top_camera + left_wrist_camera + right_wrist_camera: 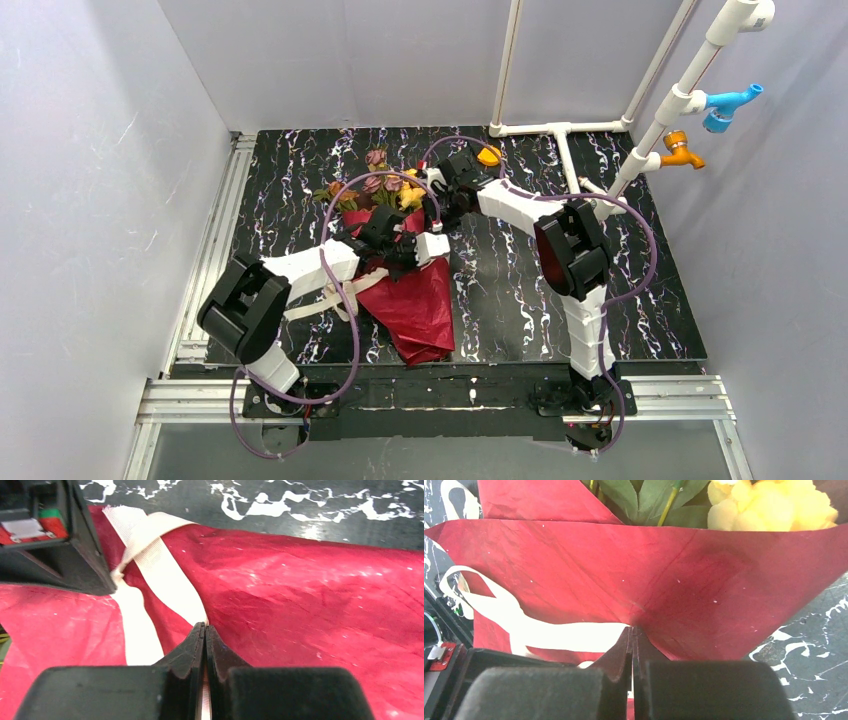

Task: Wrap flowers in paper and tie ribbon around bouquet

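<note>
The bouquet lies on the black marbled table, a cone of dark red paper with its point toward me. The yellow, orange and pink flowers stick out at the far end. The cream ribbon trails off the cone's left side. Both grippers meet near the flower end of the cone. My left gripper is shut on the ribbon, which runs up across the paper. The right gripper is shut on the ribbon against the paper, below a yellow bloom.
A white pipe frame stands at the back right with a blue fitting and an orange one. A small orange object sits beside the right wrist. Aluminium rails run along the left edge. White walls enclose the table.
</note>
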Robot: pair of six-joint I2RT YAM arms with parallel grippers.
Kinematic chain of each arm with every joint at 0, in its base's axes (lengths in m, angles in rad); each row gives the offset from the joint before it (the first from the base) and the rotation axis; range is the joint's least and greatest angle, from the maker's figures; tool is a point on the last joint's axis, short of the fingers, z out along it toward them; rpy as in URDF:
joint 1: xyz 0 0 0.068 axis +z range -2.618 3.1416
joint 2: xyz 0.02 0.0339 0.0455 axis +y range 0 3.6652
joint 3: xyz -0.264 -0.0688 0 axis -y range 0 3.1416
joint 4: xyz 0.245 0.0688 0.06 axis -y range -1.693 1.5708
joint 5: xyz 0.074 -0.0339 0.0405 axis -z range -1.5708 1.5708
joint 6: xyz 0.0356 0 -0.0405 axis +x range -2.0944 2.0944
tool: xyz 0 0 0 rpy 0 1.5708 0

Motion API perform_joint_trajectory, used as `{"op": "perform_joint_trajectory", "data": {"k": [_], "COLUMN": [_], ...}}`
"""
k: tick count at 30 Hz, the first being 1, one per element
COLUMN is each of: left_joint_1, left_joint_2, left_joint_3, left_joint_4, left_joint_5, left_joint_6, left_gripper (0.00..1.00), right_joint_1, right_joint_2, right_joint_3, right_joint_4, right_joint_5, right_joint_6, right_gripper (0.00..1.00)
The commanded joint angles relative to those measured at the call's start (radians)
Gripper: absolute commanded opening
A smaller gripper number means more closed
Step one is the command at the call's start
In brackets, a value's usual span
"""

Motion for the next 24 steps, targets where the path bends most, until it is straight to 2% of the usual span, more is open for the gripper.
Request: {"op": "perform_joint_trajectory", "data": {"k": [1, 6, 9, 13, 18, 21, 24], "left_joint_1": [-0.006, -0.006, -0.005, -0.004, -0.004, -0.003, -0.003], "left_joint_2": [-0.08, -0.13, -0.164, -0.196, -0.222, -0.254, -0.278], "left_joint_3": [0.01, 0.031, 0.032, 0.015, -0.014, -0.042, -0.06], "left_joint_4": [-0.131, -0.149, -0.108, -0.053, 0.001, 0.049, 0.078], "left_joint_5": [0.069, 0.126, 0.139, 0.141, 0.136, 0.135, 0.149], "left_joint_6": [0.002, -0.065, -0.139, -0.214, -0.28, -0.311, -0.332], "left_gripper": [0.0, 0.0, 0.0, 0.0, 0.0, 0.0, 0.0], "right_joint_1": [-0.005, -0.005, -0.006, -0.018, -0.057, -0.066, -0.069], "right_joint_2": [-0.021, -0.03, -0.05, -0.092, -0.156, -0.191, -0.226], "right_joint_3": [0.025, 0.023, 0.02, 0.015, -0.043, -0.064, -0.081], "right_joint_4": [0.004, -0.012, -0.025, -0.006, 0.085, 0.099, 0.105], "right_joint_5": [0.005, 0.005, 0.017, 0.011, 0.003, 0.028, 0.053], "right_joint_6": [0.016, 0.022, 0.024, 0.098, 0.238, 0.273, 0.294], "right_gripper": [0.01, 0.01, 0.09, 0.28, 0.4, 0.44, 0.51]}}
